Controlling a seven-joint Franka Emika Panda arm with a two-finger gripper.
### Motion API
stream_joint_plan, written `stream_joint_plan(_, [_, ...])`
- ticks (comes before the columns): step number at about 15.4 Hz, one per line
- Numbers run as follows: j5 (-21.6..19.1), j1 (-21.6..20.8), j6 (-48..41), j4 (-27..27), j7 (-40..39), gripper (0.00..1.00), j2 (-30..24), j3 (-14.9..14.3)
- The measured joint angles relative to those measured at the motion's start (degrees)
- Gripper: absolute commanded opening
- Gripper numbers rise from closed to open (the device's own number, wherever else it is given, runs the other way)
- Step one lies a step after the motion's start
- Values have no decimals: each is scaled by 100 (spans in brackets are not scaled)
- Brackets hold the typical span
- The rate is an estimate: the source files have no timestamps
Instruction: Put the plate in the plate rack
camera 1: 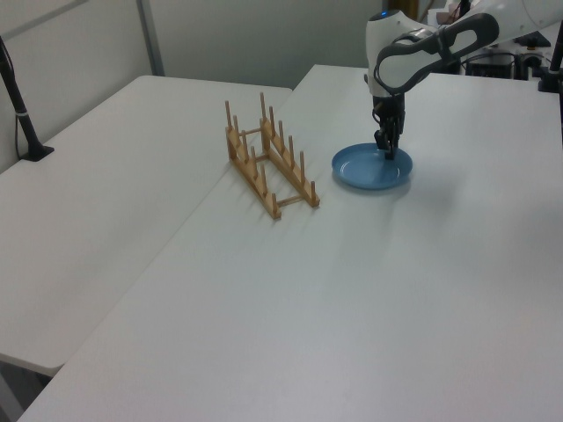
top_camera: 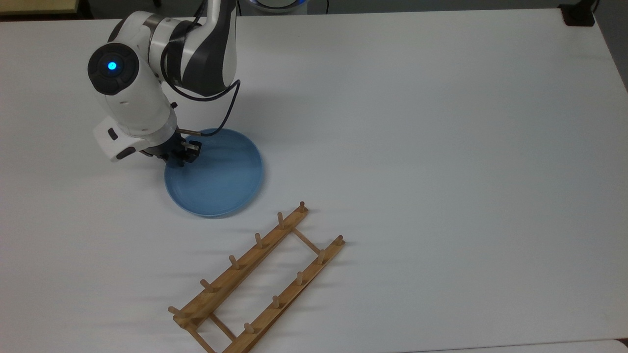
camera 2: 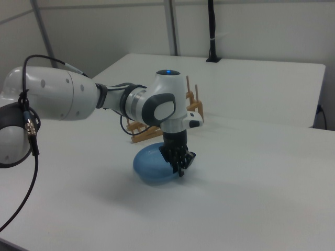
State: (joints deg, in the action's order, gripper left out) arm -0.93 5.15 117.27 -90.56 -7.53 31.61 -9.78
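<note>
The light-blue plate (top_camera: pixel 221 176) lies on the white table, left of centre in the top view. My gripper (top_camera: pixel 184 156) points down at the plate's rim on the top view's left, its fingers still closing at that rim. In the right view the gripper (camera 2: pixel 179 168) is closing at the near right rim of the plate (camera 2: pixel 149 164). The wooden plate rack (top_camera: pixel 255 279) lies below and right of the plate in the top view, a short gap apart. In the left view the rack (camera 1: pixel 268 163) stands left of the plate (camera 1: pixel 369 169) and the gripper (camera 1: pixel 388 154).
The arm's white body and a black cable (top_camera: pixel 230 108) hang over the table above the plate in the top view. A black mount (top_camera: pixel 579 14) sits at the table's far right corner. A black pole (camera 1: pixel 18 97) stands on the adjoining table.
</note>
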Motion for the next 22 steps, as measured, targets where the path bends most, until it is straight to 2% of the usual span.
stream_joint_plan(8, [-1, 74, 9, 54, -155, 0, -117, 0])
stream_joint_plan(13, [-122, 273, 65, 435, -305, 0, -454, -4])
stream_joint_plan(19, [-256, 224, 1462, 697, -305, 0, -820, 46])
stream_joint_plan(20, [-256, 216, 1512, 696, -305, 2, -833, 52])
stream_joint_plan(22, [-256, 215, 1513, 592, -305, 32, -816, 56])
